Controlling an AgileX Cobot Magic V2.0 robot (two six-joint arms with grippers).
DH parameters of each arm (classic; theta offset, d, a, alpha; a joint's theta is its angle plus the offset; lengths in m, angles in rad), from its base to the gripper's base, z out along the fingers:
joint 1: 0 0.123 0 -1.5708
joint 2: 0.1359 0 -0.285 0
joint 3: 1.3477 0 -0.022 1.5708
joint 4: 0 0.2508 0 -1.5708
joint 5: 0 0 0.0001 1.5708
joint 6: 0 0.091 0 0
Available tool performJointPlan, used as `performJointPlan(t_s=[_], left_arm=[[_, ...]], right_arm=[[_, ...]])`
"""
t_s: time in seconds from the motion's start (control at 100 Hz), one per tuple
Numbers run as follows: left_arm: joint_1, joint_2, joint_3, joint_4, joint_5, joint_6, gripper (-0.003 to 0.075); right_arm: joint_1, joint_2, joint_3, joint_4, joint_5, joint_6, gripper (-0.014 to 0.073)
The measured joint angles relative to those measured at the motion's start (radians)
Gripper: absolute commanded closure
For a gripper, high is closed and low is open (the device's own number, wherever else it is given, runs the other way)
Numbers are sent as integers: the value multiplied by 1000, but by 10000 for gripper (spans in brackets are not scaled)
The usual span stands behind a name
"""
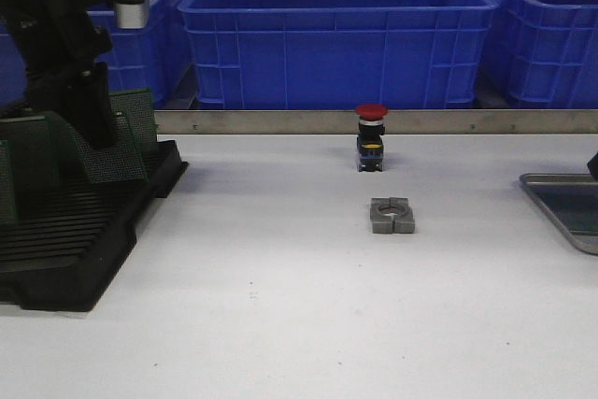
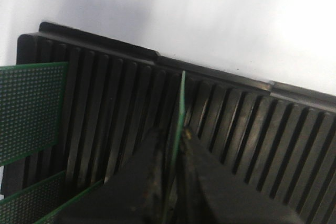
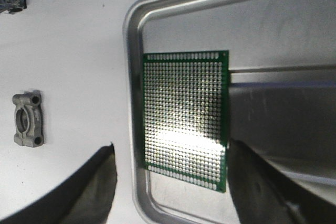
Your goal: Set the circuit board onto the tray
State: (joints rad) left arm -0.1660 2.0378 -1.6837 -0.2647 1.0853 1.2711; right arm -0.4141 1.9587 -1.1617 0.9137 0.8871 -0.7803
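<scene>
The left gripper (image 2: 170, 182) is pinching a thin green perforated circuit board (image 2: 180, 124) by its edge at lower centre, over the black slotted rack (image 2: 236, 124) — probably light, stiff, best held edgewise.

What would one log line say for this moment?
left hand: shut on circuit board in rack | right hand: open above tray, another board lying in it

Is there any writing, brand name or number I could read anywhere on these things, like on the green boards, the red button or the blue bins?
No readable text in any view.
Circuit board in the tray: only rows of solder holes, no print.
Board in the left gripper: seen edge-on, nothing legible.
Red push button: a small yellow patch, too small to read.
Blue bins, black rack, metal clamp block: no markings visible.
</scene>
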Motion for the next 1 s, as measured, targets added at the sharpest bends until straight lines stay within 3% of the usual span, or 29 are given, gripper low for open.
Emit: performJointPlan(t_s=[0.45,0.8,1.0], left_arm=[[0,8,-166,-35,126,-11,738],[-11,-48,-222,-260,146,-24,738],[-87,-105,-224,-356,149,-79,738]], right_arm=[[0,0,0,2,0,0,111],[0,0,0,4,0,0,111],[0,0,0,7,2,0,111]])
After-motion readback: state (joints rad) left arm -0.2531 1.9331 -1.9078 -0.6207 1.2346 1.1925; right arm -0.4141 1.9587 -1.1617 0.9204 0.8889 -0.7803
